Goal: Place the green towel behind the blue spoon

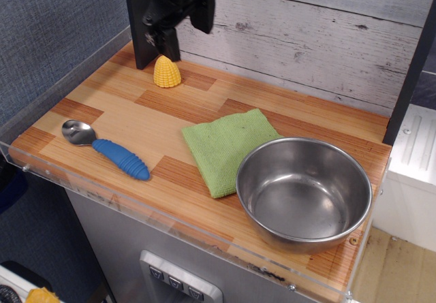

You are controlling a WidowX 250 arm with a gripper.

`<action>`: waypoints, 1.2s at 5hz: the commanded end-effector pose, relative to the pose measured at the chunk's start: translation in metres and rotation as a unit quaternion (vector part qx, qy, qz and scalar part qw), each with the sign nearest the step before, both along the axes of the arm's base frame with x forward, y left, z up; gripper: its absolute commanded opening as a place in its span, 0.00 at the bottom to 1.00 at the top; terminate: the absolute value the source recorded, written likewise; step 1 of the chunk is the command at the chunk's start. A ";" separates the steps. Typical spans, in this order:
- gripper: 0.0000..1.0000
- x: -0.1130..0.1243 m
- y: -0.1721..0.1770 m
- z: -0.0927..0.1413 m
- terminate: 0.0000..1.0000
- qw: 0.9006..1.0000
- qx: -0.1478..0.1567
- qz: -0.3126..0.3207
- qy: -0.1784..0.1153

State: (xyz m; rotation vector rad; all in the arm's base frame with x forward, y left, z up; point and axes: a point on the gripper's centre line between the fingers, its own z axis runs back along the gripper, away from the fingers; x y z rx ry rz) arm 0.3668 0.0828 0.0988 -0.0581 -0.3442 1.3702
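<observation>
The green towel [228, 148] lies flat on the wooden table top, near the middle, its right corner touching the steel bowl [304, 191]. The blue spoon [112, 153] lies at the front left, its metal bowl pointing left and its ribbed blue handle pointing right. My gripper [182, 29] hangs at the back left, above the table and far from the towel. Its two dark fingers stand apart with nothing between them.
A yellow toy corn [167, 71] stands at the back left, right under my gripper. A black post [142, 41] rises behind it. A grey plank wall [306, 37] closes the back. A clear plastic rim [170, 225] runs along the front edge.
</observation>
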 end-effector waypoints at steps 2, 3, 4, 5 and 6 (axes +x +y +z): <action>1.00 -0.028 -0.052 -0.022 0.00 0.997 -0.035 -0.064 0.003; 1.00 -0.039 -0.063 -0.035 0.00 0.996 -0.036 -0.082 0.021; 1.00 -0.042 -0.073 -0.046 0.00 0.994 -0.042 -0.094 0.035; 1.00 -0.041 -0.082 -0.058 0.00 0.992 -0.046 -0.103 0.048; 1.00 -0.037 -0.090 -0.065 0.00 0.991 -0.045 -0.108 0.057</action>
